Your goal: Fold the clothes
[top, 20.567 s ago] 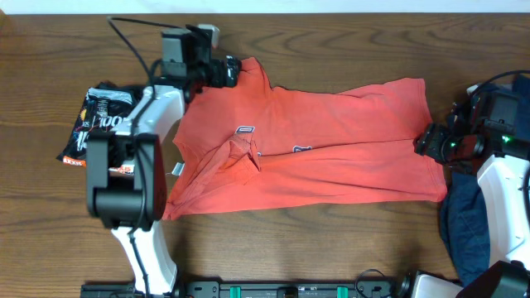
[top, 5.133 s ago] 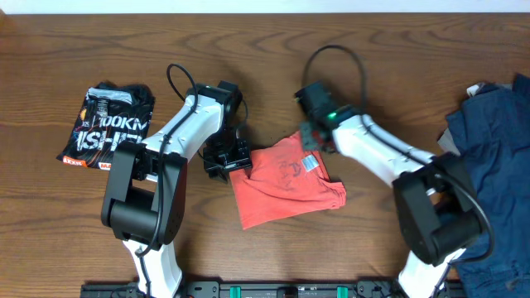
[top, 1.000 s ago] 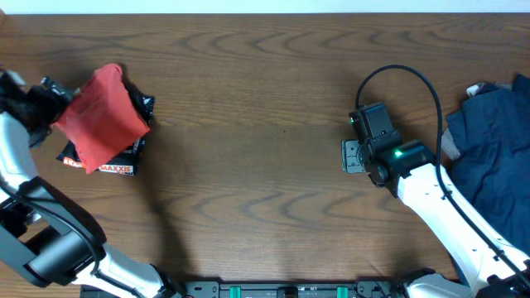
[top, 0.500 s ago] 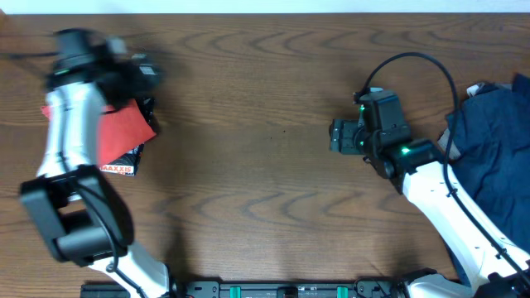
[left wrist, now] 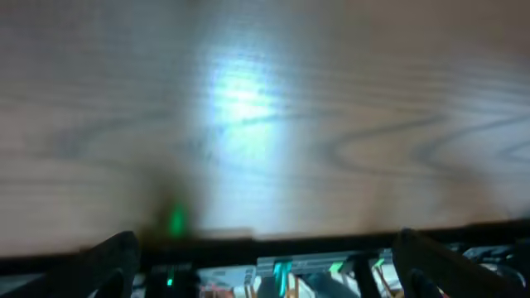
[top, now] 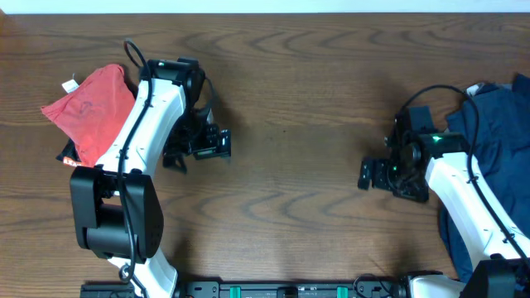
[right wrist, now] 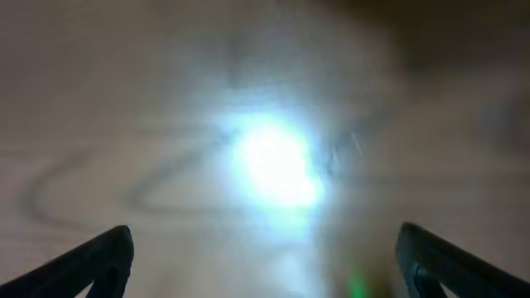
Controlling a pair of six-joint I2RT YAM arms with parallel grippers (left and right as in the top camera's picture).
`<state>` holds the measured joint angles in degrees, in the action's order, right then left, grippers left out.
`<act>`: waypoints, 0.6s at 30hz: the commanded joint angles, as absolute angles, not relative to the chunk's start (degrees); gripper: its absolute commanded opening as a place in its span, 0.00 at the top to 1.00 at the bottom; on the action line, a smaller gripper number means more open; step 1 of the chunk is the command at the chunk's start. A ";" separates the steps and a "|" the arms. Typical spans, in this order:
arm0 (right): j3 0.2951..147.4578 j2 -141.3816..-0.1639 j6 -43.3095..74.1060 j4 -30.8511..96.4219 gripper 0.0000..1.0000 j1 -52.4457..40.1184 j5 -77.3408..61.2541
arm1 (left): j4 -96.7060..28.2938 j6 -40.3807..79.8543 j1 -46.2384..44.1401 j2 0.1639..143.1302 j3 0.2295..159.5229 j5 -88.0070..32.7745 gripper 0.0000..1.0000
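Observation:
The folded coral-red T-shirt (top: 87, 108) lies at the far left on top of the black T-shirt (top: 68, 151), of which only an edge shows. A pile of navy blue clothes (top: 489, 124) lies at the right edge. My left gripper (top: 214, 143) is open and empty, right of the red shirt, over bare wood. In the left wrist view its fingers (left wrist: 265, 265) are spread wide with nothing between them. My right gripper (top: 370, 175) is open and empty, left of the navy pile. The right wrist view shows its fingers (right wrist: 265, 257) wide apart over blurred wood.
The brown wooden table (top: 290, 99) spans the view. A black rail (top: 273, 290) runs along the front edge. Cables loop from both arms.
My left gripper has let go of the red shirt on the black one and swung right to the table's left-middle. My right arm has drawn back toward the navy pile.

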<state>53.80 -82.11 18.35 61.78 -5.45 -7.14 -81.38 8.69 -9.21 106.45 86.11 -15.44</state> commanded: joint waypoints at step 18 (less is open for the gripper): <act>42.13 -33.41 26.13 45.87 0.01 -17.12 16.23 | -37.32 11.68 -13.58 30.48 38.74 -2.74 0.02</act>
